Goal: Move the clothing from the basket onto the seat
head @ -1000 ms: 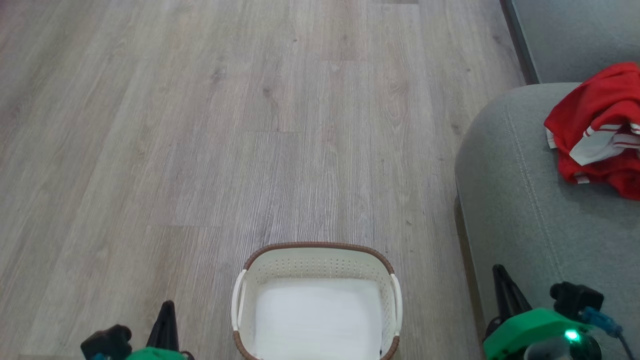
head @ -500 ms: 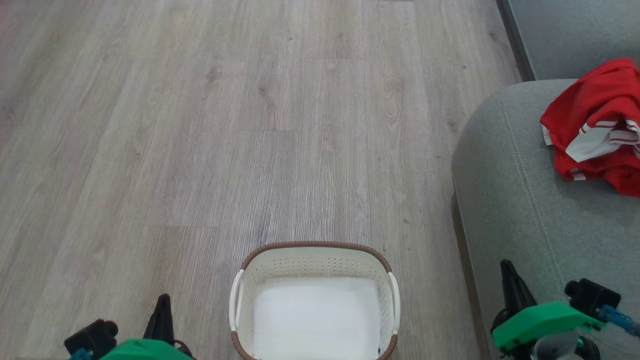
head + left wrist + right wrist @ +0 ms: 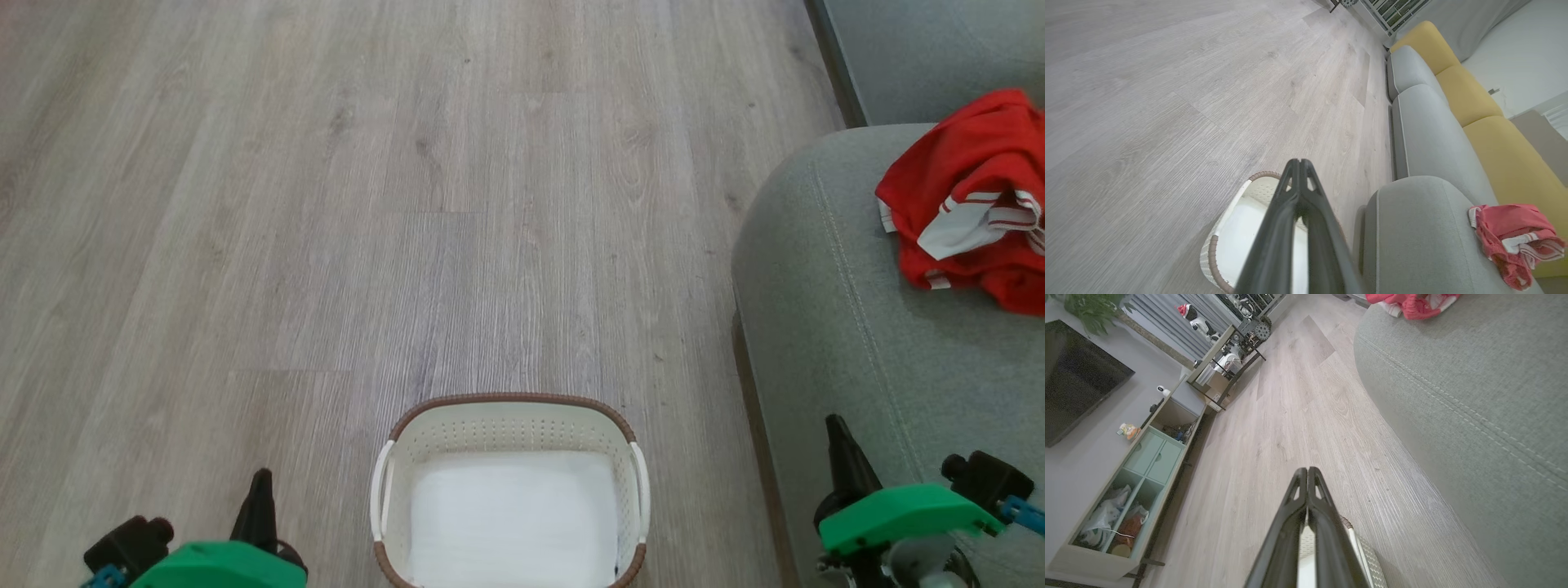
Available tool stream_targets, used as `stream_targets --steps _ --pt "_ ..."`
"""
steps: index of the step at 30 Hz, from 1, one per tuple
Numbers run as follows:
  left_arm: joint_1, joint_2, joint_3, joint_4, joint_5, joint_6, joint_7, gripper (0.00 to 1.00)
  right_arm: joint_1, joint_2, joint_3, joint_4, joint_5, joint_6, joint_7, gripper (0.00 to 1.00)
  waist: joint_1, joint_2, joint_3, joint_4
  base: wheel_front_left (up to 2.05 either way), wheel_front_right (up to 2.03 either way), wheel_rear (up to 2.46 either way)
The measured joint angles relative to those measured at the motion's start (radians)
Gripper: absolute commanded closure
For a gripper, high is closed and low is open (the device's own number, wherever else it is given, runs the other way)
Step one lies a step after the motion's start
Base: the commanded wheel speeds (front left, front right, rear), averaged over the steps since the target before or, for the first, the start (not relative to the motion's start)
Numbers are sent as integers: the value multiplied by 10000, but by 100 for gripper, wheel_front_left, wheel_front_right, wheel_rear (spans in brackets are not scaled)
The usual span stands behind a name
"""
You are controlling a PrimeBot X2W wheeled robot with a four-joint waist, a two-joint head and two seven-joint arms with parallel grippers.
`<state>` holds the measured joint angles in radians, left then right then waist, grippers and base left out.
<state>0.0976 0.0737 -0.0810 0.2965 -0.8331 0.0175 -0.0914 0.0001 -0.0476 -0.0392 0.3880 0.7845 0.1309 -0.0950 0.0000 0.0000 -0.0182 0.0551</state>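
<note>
Grey wood-look floor (image 3: 367,204) carried the basket (image 3: 506,426), its white bottom showing. Right of the basket, the clothing (image 3: 963,163) lay bunched on the seat (image 3: 841,327). Flanking the basket, the left fingers (image 3: 261,500) and right fingers (image 3: 842,453) were each pressed together, holding nothing.

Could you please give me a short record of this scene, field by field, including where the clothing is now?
basket: on the wood floor, visible inside bare
seat: grey-green sofa cushion, right of the basket
clothing: red and white, bunched on the seat
left gripper: shut, holding nothing
right gripper: shut, holding nothing
task: not done yet
</note>
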Motion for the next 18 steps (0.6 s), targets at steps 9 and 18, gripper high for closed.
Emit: stream_targets --steps 9,18 --pt "-216 -44 244 -23 -957 -186 261 100 -106 0 -142 -127 1028 0 267 100 0 0 28 -69 0 0 0" --pt "-383 -88 353 -31 -1808 -314 474 100 -109 0 -230 -263 1919 0 502 100 0 0 51 -132 0 0 0"
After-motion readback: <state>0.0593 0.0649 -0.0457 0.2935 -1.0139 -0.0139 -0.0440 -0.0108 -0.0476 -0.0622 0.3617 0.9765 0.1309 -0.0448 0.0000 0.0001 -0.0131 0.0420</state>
